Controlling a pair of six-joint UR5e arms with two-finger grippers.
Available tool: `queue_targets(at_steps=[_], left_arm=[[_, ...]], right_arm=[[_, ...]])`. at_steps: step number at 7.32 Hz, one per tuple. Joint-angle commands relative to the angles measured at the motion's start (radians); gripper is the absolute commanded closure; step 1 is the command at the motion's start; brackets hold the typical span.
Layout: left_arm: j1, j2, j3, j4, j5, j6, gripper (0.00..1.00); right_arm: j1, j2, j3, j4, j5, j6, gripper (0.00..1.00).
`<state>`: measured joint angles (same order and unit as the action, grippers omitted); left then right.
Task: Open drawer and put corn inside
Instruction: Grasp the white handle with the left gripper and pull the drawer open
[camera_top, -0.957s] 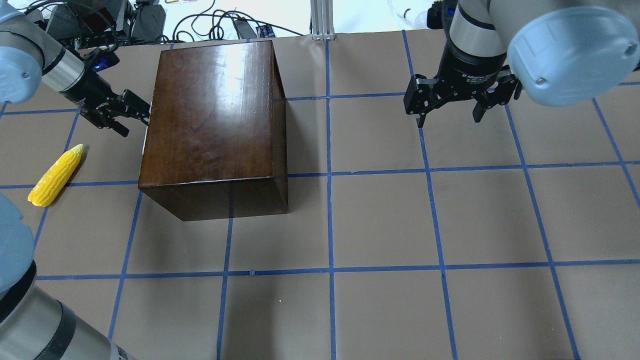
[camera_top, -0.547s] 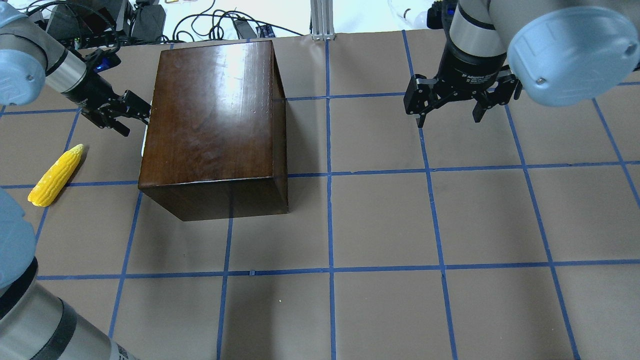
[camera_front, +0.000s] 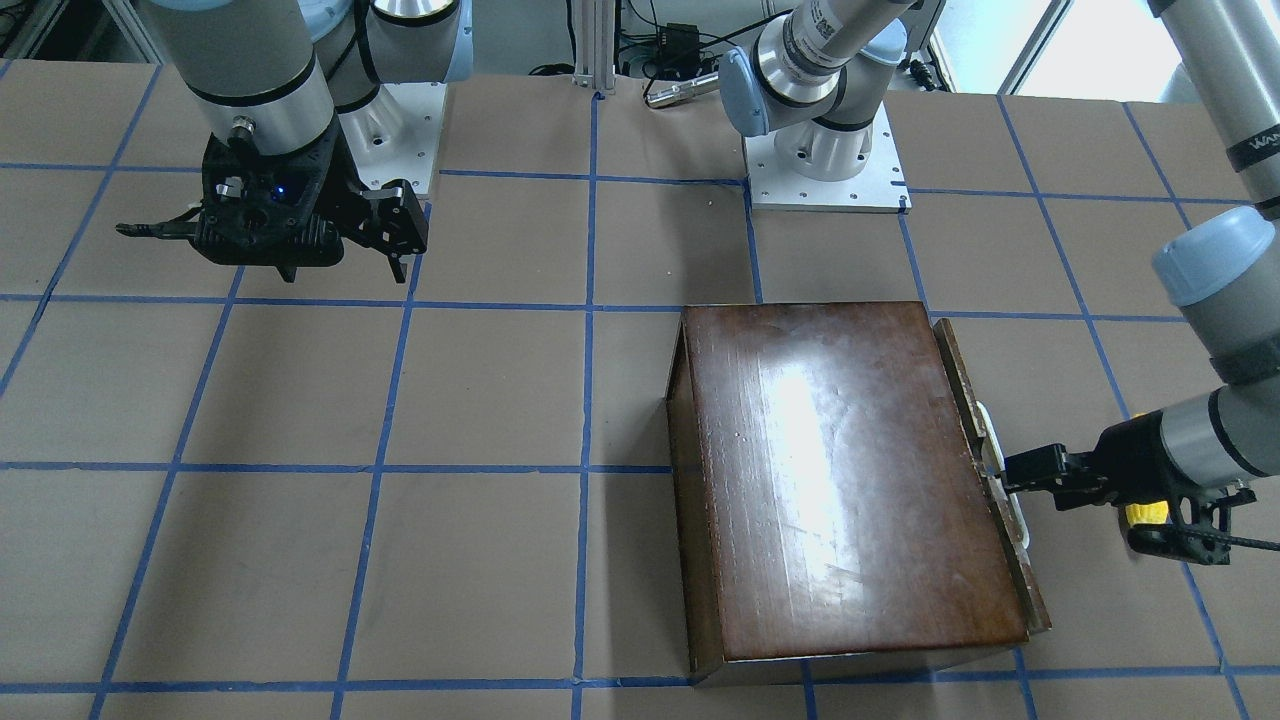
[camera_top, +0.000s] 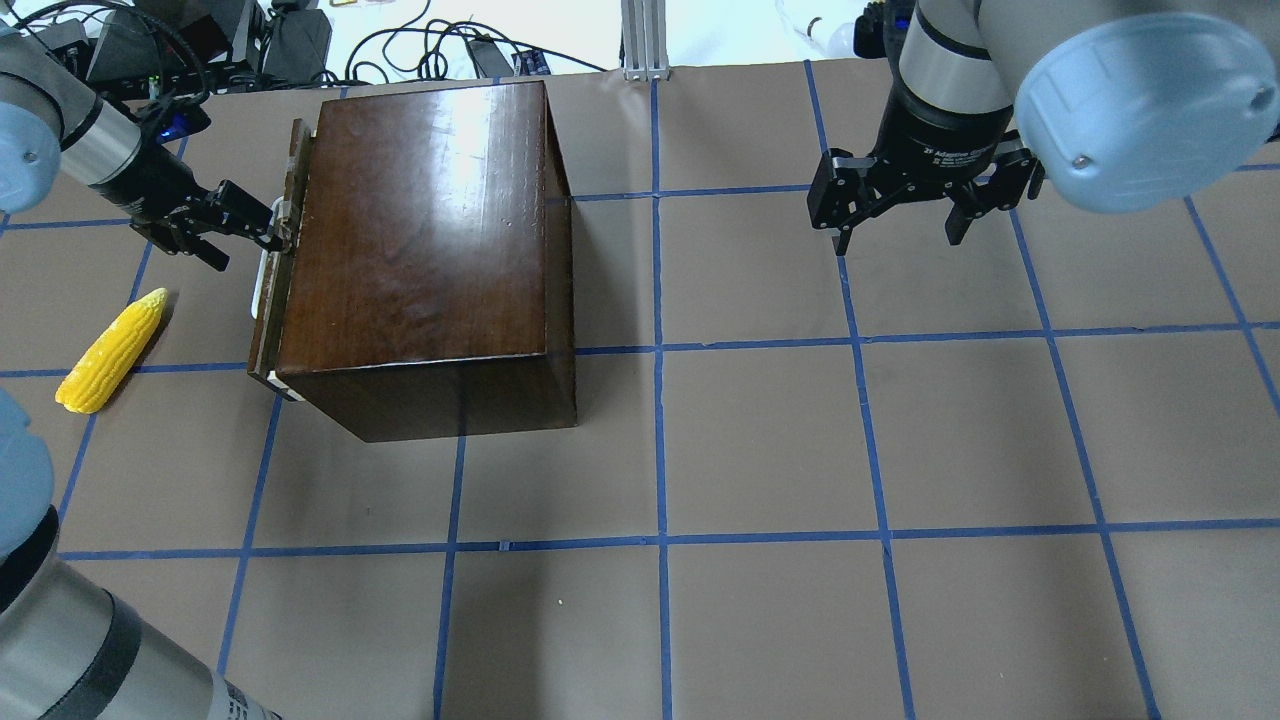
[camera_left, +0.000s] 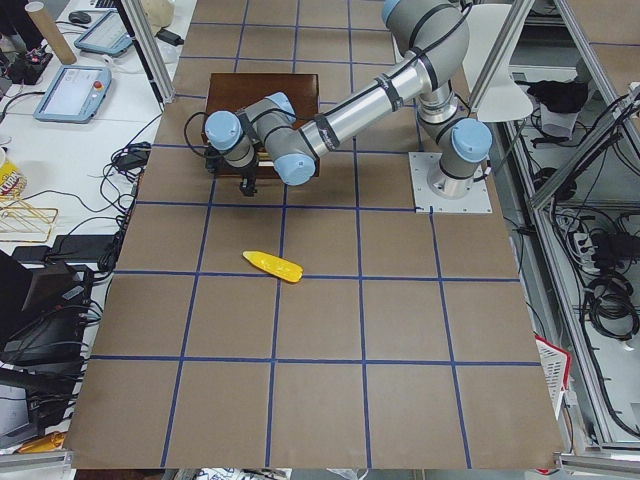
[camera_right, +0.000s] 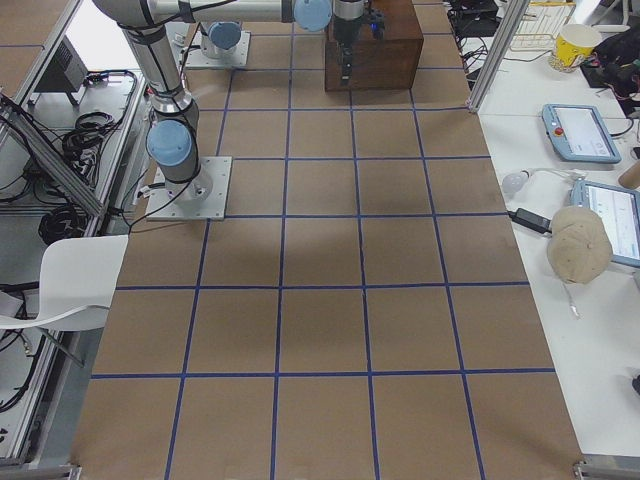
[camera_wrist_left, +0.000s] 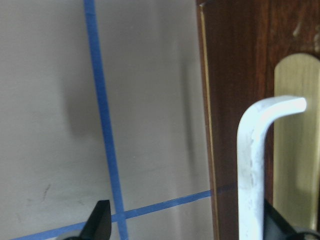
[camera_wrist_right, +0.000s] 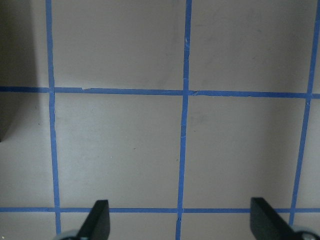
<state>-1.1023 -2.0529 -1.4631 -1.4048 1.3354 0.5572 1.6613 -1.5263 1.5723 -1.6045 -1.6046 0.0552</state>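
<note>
The glossy dark-brown box (camera_top: 430, 230) stands at the table's back left. Its drawer (camera_top: 268, 318) is pulled out a small way on the box's left side, showing the dark front panel (camera_front: 990, 440) and a white handle (camera_wrist_left: 250, 170). My left gripper (camera_top: 245, 250) is open, with the handle between its fingers, close against one fingertip (camera_wrist_left: 280, 225). The yellow corn (camera_top: 110, 350) lies on the table left of the drawer, apart from it; it also shows in the exterior left view (camera_left: 272, 266). My right gripper (camera_top: 897, 240) is open and empty, hanging above the table at the back right.
The table is brown paper with a blue tape grid (camera_top: 660, 350). Cables and equipment (camera_top: 200, 40) lie behind the back edge. An aluminium post (camera_top: 640, 40) stands behind the table's middle. The right wrist view shows only bare paper and tape lines (camera_wrist_right: 182, 150).
My left gripper has moved left, away from the box, and the drawer has slid out with it; its front panel and white handle now show beside the box. The right arm has not moved.
</note>
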Motion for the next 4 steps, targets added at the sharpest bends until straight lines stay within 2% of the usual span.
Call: queue_targets(at_steps=[1,4], left_arm=[[0.036,-0.001,0.003,0.0,0.002,0.02,0.0],[0.074,-0.001,0.003,0.001,0.004,0.026,0.0]], right_arm=[[0.0,0.0,0.0,0.0,0.0,0.0,0.0],[0.0,0.0,0.0,0.0,0.0,0.0,0.0]])
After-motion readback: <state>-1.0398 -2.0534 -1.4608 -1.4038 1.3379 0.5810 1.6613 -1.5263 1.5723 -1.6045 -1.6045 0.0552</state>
